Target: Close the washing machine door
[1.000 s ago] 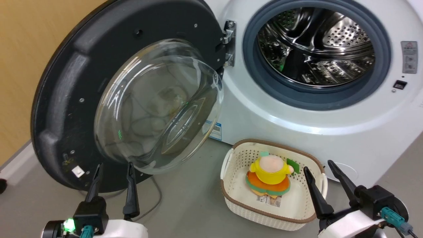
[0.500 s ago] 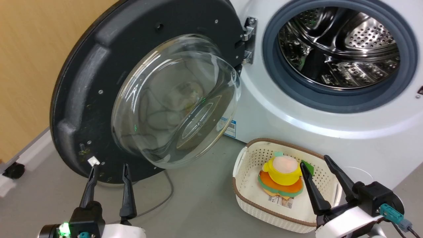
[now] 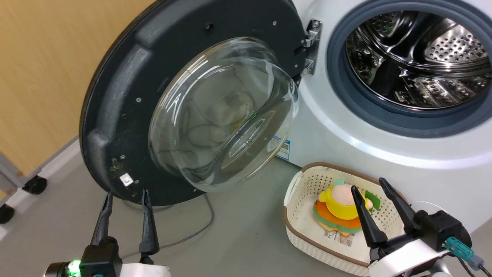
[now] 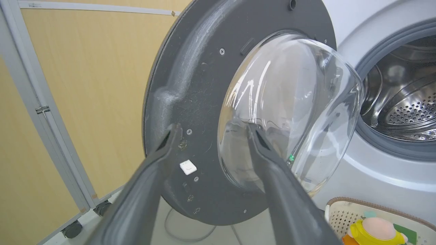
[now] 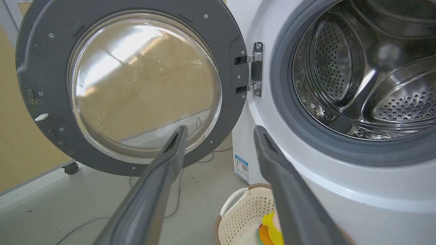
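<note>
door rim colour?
Black to dark grey plastic on the washing machine door, around clear glass; shows best in the right wrist view.

light: bright, even | glare: white streaks on washing machine door (image 4: 245, 102) glass, steel drum (image 3: 419, 57) | wrist edges bowed

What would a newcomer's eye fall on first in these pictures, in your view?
The black washing machine door with its bulging glass window hangs wide open at the left. Right of it, the shiny steel drum gapes in the white washing machine, and a cream basket holding a yellow toy sits on the floor below.
</note>
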Tool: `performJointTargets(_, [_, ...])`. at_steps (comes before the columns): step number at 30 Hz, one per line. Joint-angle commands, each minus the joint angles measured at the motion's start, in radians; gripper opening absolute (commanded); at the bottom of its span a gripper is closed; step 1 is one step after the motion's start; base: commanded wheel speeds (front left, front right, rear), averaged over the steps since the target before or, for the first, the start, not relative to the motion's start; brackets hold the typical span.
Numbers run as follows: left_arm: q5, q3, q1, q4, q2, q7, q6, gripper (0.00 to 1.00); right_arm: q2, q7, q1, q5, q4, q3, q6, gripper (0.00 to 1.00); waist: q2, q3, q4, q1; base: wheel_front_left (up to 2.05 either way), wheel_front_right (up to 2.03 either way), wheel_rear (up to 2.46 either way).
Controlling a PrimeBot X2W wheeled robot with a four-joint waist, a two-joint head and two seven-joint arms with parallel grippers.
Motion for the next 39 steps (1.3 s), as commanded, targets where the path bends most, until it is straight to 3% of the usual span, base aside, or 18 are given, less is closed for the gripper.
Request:
performJointTargets(1, [-0.008,-0.003,0.014,-0.008,0.002,-0.012,0.009,1.00,-0.008,-0.012,-0.016,0.017,0.005,0.004,0.001,1.00,-0.0001,0.000,0.010,0.0000,0.00,0.00,0.00])
performJointTargets(22, [-0.009,-0.006,0.020,-0.025,0.003,-0.053,0.022,1.00,-0.019,-0.053,-0.006,0.056,0.009,0.005,0.001,1.00,-0.0001,0.009,0.096,0.0000,0.00,0.00,0.00])
performJointTargets(29, [-0.009,-0.005,0.015,-0.022,0.005,-0.053,0.018,1.00,-0.017,-0.053,0.001,0.054,0.006,0.001,0.001,1.00,-0.0001,0.010,0.097,0.0000,0.00,0.00,0.00])
performJointTargets(31, [-0.015,-0.008,0.016,-0.017,0.005,-0.053,0.012,0.25,-0.017,-0.053,0.002,0.053,0.006,0.000,0.001,1.00,-0.0001,0.010,0.097,0.0000,0.00,0.00,0.00])
performJointTargets(32, [-0.017,-0.010,0.015,-0.017,0.005,-0.053,0.010,0.00,-0.017,-0.053,0.003,0.053,0.007,0.000,0.001,1.00,-0.0001,0.010,0.097,0.0000,0.00,0.00,0.00])
performJointTargets(39, [-0.113,0.074,-0.082,-0.006,0.055,-0.053,-0.059,0.00,-0.020,-0.053,0.015,0.048,-0.010,-0.031,0.001,1.00,-0.0001,0.030,0.096,0.0000,0.00,0.00,0.00])
